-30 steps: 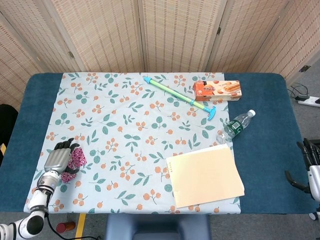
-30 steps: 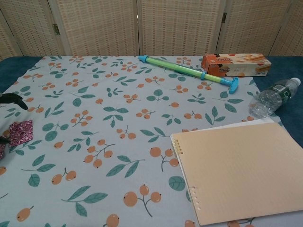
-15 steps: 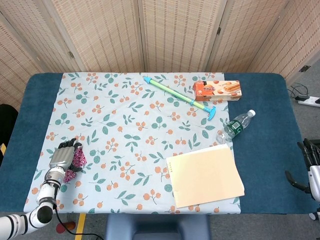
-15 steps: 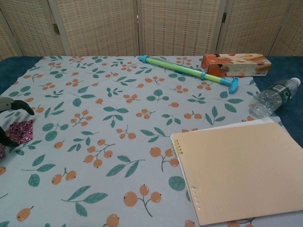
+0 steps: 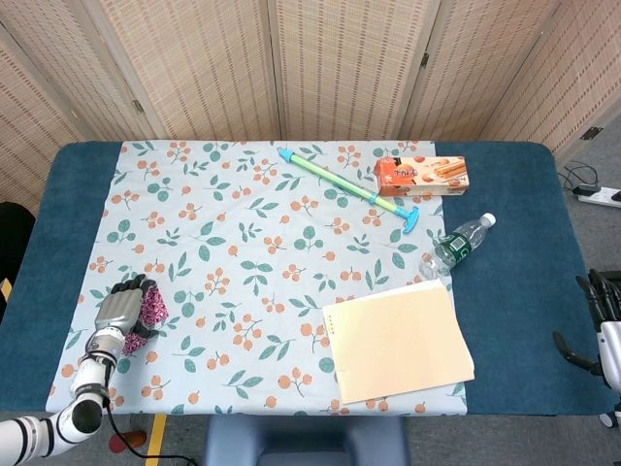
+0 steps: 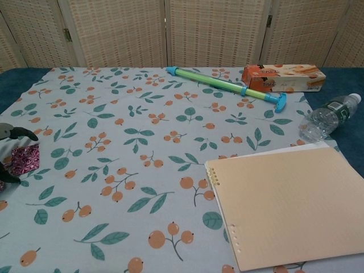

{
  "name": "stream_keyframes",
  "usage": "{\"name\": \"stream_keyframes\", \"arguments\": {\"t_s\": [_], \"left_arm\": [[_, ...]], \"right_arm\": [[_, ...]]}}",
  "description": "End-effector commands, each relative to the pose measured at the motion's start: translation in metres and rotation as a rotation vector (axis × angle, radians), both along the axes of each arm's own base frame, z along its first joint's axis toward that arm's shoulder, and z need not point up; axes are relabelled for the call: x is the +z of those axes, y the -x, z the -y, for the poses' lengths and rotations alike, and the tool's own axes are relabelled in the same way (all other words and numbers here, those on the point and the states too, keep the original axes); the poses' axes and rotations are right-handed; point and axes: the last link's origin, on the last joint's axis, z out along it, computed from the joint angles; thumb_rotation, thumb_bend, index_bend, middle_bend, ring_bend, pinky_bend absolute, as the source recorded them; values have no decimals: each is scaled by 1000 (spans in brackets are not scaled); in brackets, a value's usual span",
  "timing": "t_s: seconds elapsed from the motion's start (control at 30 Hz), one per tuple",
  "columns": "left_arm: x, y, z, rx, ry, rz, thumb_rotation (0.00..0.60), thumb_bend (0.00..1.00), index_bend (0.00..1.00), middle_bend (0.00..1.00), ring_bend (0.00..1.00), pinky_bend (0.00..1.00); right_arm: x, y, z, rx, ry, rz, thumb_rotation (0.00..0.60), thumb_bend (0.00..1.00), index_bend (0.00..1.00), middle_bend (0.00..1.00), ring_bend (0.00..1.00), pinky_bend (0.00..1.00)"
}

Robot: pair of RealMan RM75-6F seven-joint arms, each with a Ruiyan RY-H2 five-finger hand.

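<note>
A small magenta patterned pouch point(image 5: 153, 310) lies near the front left edge of the floral cloth point(image 5: 252, 243). My left hand point(image 5: 120, 311) wraps around it from the left, fingers curled over its top. The chest view catches the pouch point(image 6: 25, 158) at the far left edge, a dark finger point(image 6: 17, 133) arched above it and the thumb below. My right hand point(image 5: 602, 325) hangs beyond the table's right edge, fingers apart and holding nothing; the chest view does not show it.
A green and blue pump tube point(image 5: 349, 189) lies diagonally at the back, beside an orange snack box point(image 5: 422, 176). A plastic water bottle point(image 5: 458, 245) lies on its side at right. A tan folder point(image 5: 398, 342) covers the front right. A wicker screen stands behind the table.
My left hand has drawn back toward the front edge and its fingers have curled closer over the pouch. The right hand has stayed still.
</note>
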Motion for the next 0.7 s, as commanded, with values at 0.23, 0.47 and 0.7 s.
{"name": "stream_keyframes", "arguments": {"t_s": [0.23, 0.47, 0.7], "left_arm": [[0, 2, -4, 18, -19, -1, 600, 217, 149, 0, 0, 0], [1, 3, -6, 34, -29, -4, 600, 217, 167, 0, 0, 0], [-1, 4, -7, 43, -18, -6, 600, 217, 191, 0, 0, 0]], "right_arm": [[0, 1, -1, -4, 2, 1, 500, 363, 0, 0, 0, 0], [1, 1, -1, -4, 1, 3, 502, 364, 0, 0, 0, 0], [1, 2, -1, -6, 1, 6, 499, 364, 0, 0, 0, 0]]}}
